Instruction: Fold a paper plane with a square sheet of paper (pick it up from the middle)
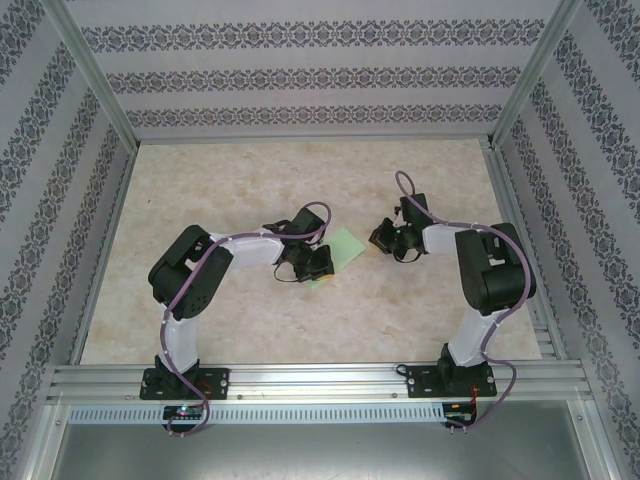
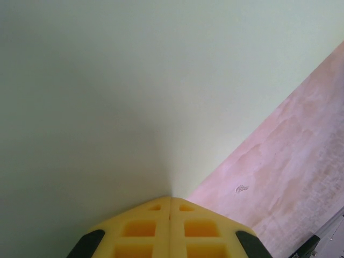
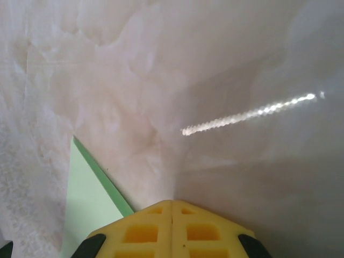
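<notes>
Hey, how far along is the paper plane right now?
Early. Done: the sheet is folded in half. The square sheet of paper sits on the table, and the left wrist view shows it plain. In hand: the left gripper is closed with its tips at the sheet; whether it pinches the paper is unclear. The right gripper is closed over bare table beside a paper corner. Left: every fold after the first.
</notes>
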### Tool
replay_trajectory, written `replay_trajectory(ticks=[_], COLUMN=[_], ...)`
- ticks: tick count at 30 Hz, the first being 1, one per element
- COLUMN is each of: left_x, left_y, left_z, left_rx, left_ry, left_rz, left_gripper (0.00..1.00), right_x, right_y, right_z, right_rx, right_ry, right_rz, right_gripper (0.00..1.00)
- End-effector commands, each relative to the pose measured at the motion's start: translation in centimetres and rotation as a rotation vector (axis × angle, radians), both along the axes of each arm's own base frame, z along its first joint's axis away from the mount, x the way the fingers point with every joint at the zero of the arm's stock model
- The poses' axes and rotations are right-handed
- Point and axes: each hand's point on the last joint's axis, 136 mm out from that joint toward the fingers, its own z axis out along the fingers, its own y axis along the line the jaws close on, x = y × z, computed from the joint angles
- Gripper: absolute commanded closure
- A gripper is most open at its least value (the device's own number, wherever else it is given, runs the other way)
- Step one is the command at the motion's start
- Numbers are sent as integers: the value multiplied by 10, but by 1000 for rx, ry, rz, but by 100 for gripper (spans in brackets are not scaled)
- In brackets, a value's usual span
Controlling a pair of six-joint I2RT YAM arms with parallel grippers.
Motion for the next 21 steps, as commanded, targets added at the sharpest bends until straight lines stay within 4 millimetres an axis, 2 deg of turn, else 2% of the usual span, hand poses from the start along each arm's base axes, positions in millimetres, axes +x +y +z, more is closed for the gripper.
replay_trajectory(ticks=[1,3,6,14,17,21], left_x=[-28,-26,-25,-23,-21,-15], left_y=[28,25,23,20,17,8], left_z=[-31,-30,-29,-25,-21,-9], left_rx=[148,134,126,112,96,51], left_ry=[104,99,95,82,68,15], left_rz=[-1,-4,-7,-14,-26,-62], left_gripper=[100,100,100,100,100,100], right_x=[1,-9,-24,-46,-48,-53], right_y=[6,16,35,82,87,80], right_z=[31,39,41,14,4,-12], right_rx=[-13,-6,6,27,28,-10], right_ry=[-92,-109,-106,-35,-11,31], right_rz=[31,59,104,202,210,205], right_gripper=[100,100,100,100,100,100])
